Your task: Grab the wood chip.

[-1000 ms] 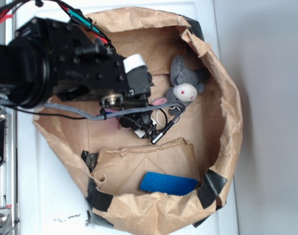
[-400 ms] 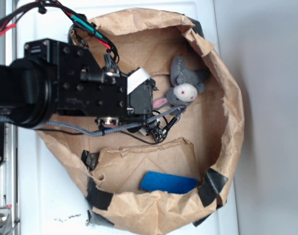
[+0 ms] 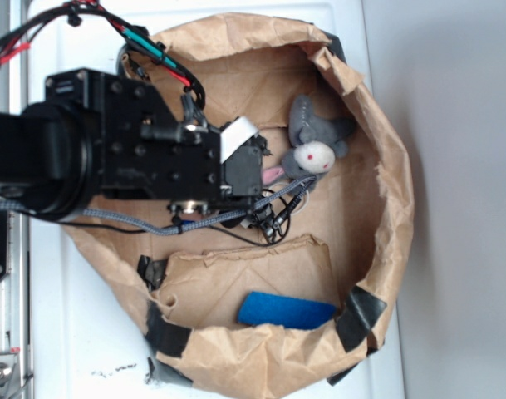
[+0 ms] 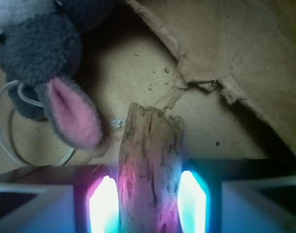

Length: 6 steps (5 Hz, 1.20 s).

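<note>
In the exterior view you see the arm (image 3: 111,158) reaching from the left over a paper bag (image 3: 385,216) folded down into a shallow basin on a white table (image 3: 86,332). The gripper (image 3: 257,187) sits low inside the bag, just left of the mouse (image 3: 312,141), which lies near the far wall. A braided cable (image 3: 194,218) runs under the wrist and loops beside the toy. The sponge (image 3: 286,311) lies well apart, in the near fold of the bag, by patches of black tape (image 3: 361,316). From here you cannot see the chip; the gripper body hides it.

In the wrist view you look down between the fingers (image 4: 101,204), which glow at the bottom edge. The chip (image 4: 148,165) stands between them, its grainy brown length running up the middle of the picture to a ragged end. Both pads sit right against its sides, so the gripper (image 4: 147,206) appears pinched onto the chip. The mouse's pink ear (image 4: 75,114) lies just left of the chip, close to touching it, with a white cord (image 4: 7,145) looped beneath the toy. A torn paper flap (image 4: 225,63) crosses the upper right.
</note>
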Tool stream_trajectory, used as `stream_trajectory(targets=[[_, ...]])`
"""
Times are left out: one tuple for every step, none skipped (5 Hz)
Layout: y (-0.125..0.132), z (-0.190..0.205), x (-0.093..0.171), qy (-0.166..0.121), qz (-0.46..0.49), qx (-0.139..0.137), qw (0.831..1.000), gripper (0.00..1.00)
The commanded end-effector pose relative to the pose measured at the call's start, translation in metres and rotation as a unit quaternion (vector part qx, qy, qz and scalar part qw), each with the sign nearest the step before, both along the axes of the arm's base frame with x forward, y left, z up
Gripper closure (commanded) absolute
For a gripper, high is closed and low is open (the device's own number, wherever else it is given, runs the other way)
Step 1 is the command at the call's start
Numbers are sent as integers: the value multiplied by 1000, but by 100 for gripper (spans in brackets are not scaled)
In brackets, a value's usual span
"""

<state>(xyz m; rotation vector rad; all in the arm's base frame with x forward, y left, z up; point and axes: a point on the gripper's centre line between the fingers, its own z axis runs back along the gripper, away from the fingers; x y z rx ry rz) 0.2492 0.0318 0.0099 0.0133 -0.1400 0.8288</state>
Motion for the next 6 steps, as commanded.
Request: stream_trajectory(targets=[[5,45,-10,7,-40,-30,999,100],[3,95,-14,38,-104,-42,993,100],[-7,134,-19,47,-135,-8,990,100],[-11,156,-17,30,-174,-17,984,100],[-8,185,-13,-4,-213,-42,976,100],[-15,191,-9,-35,-204,-40,978,100]])
